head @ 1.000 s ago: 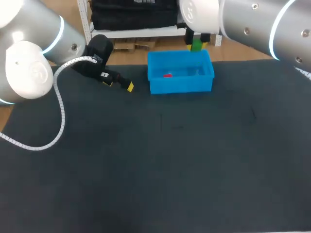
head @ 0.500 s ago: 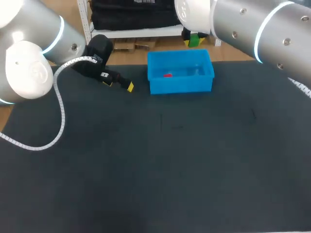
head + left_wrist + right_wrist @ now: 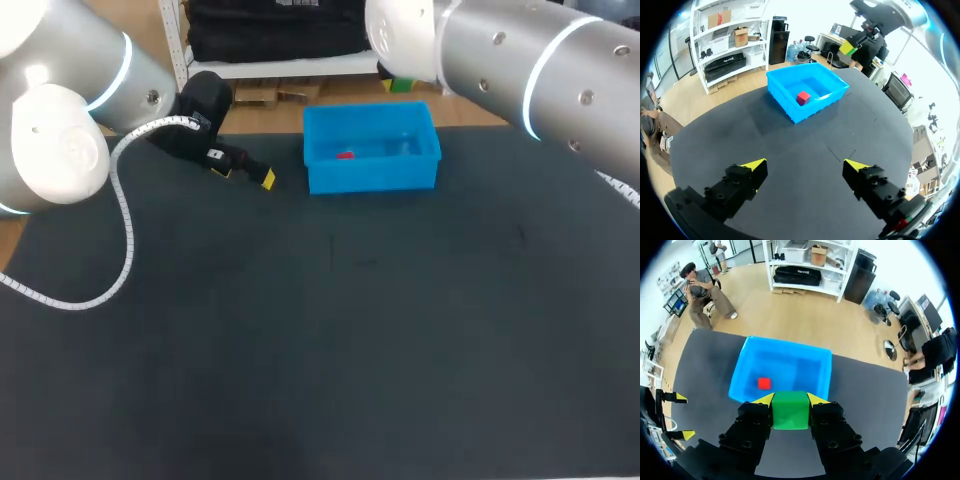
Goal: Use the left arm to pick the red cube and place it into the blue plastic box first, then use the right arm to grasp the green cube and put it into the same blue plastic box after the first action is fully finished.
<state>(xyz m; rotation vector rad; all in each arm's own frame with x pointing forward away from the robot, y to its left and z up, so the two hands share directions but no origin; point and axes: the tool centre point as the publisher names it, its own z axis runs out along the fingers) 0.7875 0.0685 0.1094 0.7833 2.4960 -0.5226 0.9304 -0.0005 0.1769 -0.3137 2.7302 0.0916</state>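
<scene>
Change, left gripper (image 3: 245, 174): no shift from the earlier frames; it rests low over the table's (image 3: 350, 340) far left area, fingers spread wide with nothing between them.
Change, red cube (image 3: 802, 97): unmoved, lying on the floor of the blue plastic box (image 3: 372, 178).
Change, right gripper (image 3: 791, 400): carried further behind its own arm in the head view; a second ago the green cube (image 3: 790, 411) showed plainly past the box's far rim.
Right gripper state: fingers clamped on two opposite sides of the green cube, held in the air near the box, with the red cube ahead and below.
Surroundings: a white ribbed cable (image 3: 120, 220) loops from the left arm onto the table.
Hidden: in the head view the right arm's white joint covers the right gripper; only a sliver of green and yellow shows.
</scene>
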